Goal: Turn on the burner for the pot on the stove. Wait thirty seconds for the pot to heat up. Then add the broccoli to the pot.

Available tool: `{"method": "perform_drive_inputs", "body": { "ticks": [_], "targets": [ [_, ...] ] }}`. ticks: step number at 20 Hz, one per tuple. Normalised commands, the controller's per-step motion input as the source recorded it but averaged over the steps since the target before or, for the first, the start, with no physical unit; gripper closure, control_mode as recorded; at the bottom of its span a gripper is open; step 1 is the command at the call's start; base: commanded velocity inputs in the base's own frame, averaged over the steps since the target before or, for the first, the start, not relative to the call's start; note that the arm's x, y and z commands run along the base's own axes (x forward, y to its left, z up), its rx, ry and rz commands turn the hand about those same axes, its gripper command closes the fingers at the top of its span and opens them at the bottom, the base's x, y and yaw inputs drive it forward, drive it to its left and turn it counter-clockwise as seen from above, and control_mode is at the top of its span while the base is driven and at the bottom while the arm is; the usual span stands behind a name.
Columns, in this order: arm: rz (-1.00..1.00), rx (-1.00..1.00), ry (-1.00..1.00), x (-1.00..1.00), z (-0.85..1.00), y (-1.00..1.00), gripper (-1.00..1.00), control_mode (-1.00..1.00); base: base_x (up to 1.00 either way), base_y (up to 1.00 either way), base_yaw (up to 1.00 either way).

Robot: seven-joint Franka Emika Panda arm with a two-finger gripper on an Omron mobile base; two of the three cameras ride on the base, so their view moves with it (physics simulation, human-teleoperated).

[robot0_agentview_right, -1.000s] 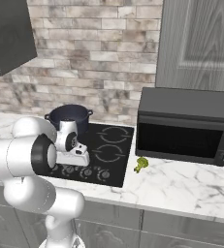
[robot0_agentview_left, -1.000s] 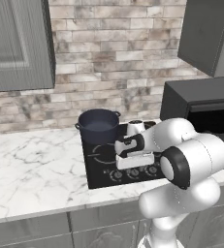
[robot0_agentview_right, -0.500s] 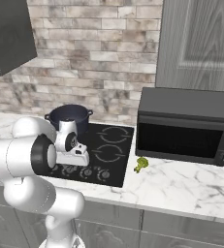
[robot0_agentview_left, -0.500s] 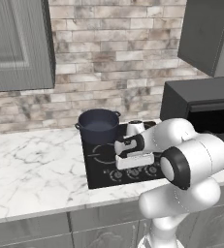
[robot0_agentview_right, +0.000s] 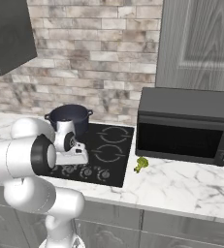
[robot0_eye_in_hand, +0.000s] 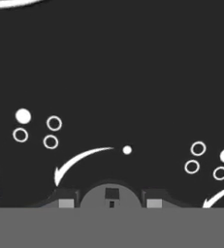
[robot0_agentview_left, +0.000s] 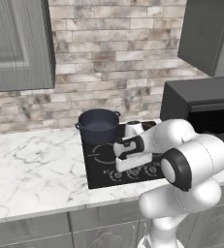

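Marble counter (robot0_agentview_left: 31, 164) runs along a brick wall (robot0_agentview_left: 113, 53) in a rendered kitchen, with grey cabinets above and below. Set into the counter is the stove (robot0_agentview_right: 114, 150), a flat black glass cooktop with ring marks and a row of small knobs (robot0_agentview_right: 87, 172) along its front edge. The pot (robot0_agentview_left: 99, 125), dark blue-grey with two small side handles, sits on the back-left ring, ready for heating. To the right of the stove stands a black microwave (robot0_agentview_right: 186, 127). The broccoli (robot0_agentview_right: 141, 164), a small green floret, lies on the counter just in front of the microwave's left corner, beside the stove and well apart from the pot, so it has yet to be added.

The white arm bends low over the front of the stove, the gripper (robot0_eye_in_hand: 111, 202) pointing down at the knob row. In the hand view, a round knob (robot0_eye_in_hand: 111, 196) sits between the two finger tips, which stand close on either side of it, narrowed about it; it looks like a grip, likely for turning. A white curved arrow (robot0_eye_in_hand: 79, 162) printed on the glass shows the turning direction. The burner step appears to be in hand.
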Motion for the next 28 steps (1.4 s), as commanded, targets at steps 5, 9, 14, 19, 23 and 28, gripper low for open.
{"method": "perform_drive_inputs", "body": {
  "ticks": [5, 9, 14, 19, 23, 28],
  "targets": [
    [0.31, 0.0, -0.05, -0.29, 0.0, 0.0, 1.0, -1.0, 0.0, 0.0, 0.0],
    [0.31, 0.0, -0.09, -0.35, 0.0, -0.02, 1.0, -1.0, 0.0, 0.0, 0.0],
    [0.3, 0.0, -0.08, -0.33, 0.0, -0.04, 1.0, -1.0, 0.0, 0.0, 0.0],
    [0.3, 0.0, -0.06, -0.27, 0.0, 0.0, 1.0, -1.0, 0.0, 0.0, 0.0],
    [0.29, 0.0, -0.06, -0.29, 0.0, -0.07, 1.0, -1.0, 0.0, 0.0, 0.0],
    [0.3, 0.0, -0.07, -0.27, 0.0, -0.1, 1.0, -1.0, 0.0, 0.0, 0.0]
  ]
}}
